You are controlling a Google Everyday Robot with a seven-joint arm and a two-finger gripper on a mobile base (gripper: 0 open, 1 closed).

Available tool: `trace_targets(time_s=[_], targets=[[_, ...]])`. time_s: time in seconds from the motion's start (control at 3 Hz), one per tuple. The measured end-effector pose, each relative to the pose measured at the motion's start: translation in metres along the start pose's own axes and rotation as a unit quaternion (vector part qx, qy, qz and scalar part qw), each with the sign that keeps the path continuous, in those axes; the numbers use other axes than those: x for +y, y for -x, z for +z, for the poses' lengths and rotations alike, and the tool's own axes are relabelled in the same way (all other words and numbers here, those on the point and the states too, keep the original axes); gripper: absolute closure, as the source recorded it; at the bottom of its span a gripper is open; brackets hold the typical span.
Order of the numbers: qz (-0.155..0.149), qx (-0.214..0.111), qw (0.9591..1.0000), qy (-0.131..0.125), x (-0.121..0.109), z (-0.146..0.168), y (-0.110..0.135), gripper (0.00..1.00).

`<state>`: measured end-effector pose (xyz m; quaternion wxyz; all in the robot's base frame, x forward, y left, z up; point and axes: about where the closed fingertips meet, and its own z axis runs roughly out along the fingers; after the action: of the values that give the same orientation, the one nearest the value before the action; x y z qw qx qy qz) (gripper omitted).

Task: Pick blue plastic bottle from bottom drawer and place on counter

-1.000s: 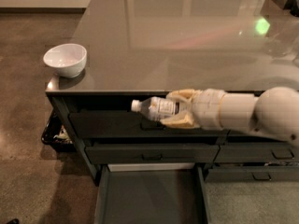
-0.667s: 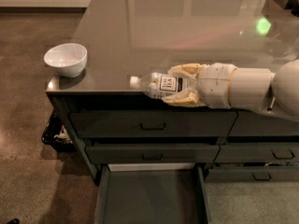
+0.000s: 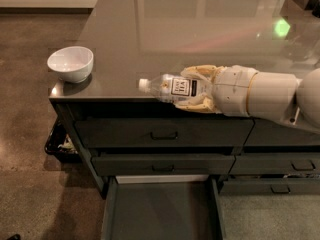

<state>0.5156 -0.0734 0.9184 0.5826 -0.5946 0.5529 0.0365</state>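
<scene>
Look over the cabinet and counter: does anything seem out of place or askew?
The bottom drawer stands pulled open. The gripper, above the counter edge, grips the bottle lying sideways, not upright. Nothing spilled.

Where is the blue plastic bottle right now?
In the camera view, the blue plastic bottle lies sideways in the gripper at the front edge of the counter, cap pointing toward the white bowl.

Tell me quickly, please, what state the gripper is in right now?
Gripper: closed on the blue plastic bottle, which it holds sideways at the front edge of the counter.
</scene>
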Motion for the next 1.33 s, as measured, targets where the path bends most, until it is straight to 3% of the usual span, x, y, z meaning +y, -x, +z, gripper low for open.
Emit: trace_targets(time_s=[0.33,0.67,1.0,1.33], targets=[[-0.004,-0.012,0.9992,-0.039,-0.037,-0.051,0.087,1.0],[0.034,0.023,0.9965,-0.073,-0.076,-0.139,0.167,1.0],[0.02,0.042,0.9967,-0.067,-0.08,-0.15,0.225,1.0],[0.02,0.042,0.9967,-0.067,-0.08,-0.15,0.225,1.0]])
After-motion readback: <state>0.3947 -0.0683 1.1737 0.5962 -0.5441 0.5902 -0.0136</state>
